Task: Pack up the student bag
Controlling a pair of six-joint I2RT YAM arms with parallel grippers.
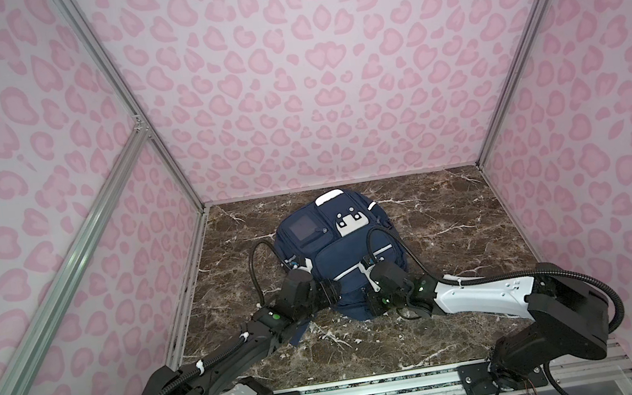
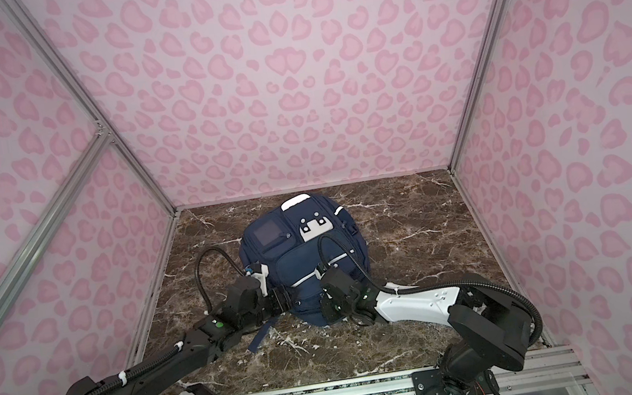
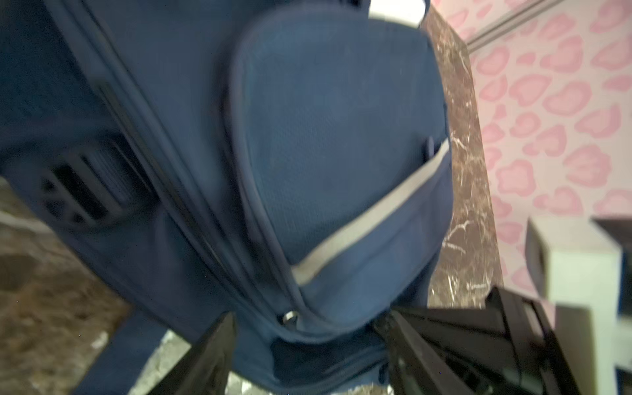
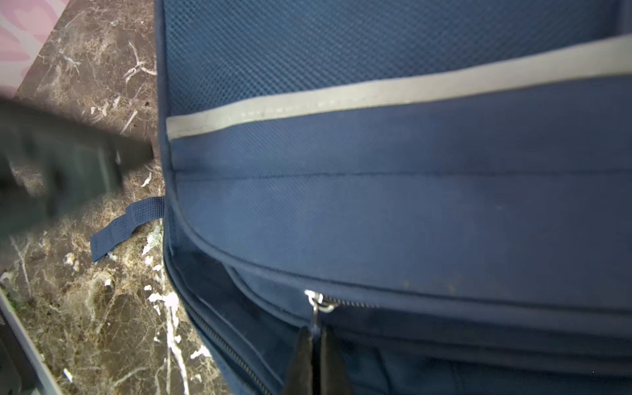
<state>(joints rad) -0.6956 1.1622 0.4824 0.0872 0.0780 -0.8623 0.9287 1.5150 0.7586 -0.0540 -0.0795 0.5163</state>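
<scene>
The student bag (image 1: 335,254) lies flat on the brown marble worktop (image 1: 457,229), front side up. In both top views the two arms reach to its near end.

The right fingers (image 4: 306,359) are closed tight on the small metal zipper pull (image 4: 315,318). The pull hangs from the slider just ahead of the fingertips. The rest of the bag spreads out beyond them, and a grey reflective stripe (image 4: 376,92) runs across the fabric further ahead. Well off to one side of these fingers, a loose navy strap (image 4: 126,229) lies on the worktop.

The left fingers (image 3: 208,359) stand wide apart and grip nothing. The near corner of the bag sits between them, with a little metal ring (image 3: 290,318) just ahead of the gap. The front pocket (image 3: 342,136) with its own stripe lies further ahead. This view is blurred, so I cannot tell if either finger touches the fabric.

Beyond the far end of the bag, away from both pairs of fingers, the pink patterned wall (image 2: 290,84) rises.
</scene>
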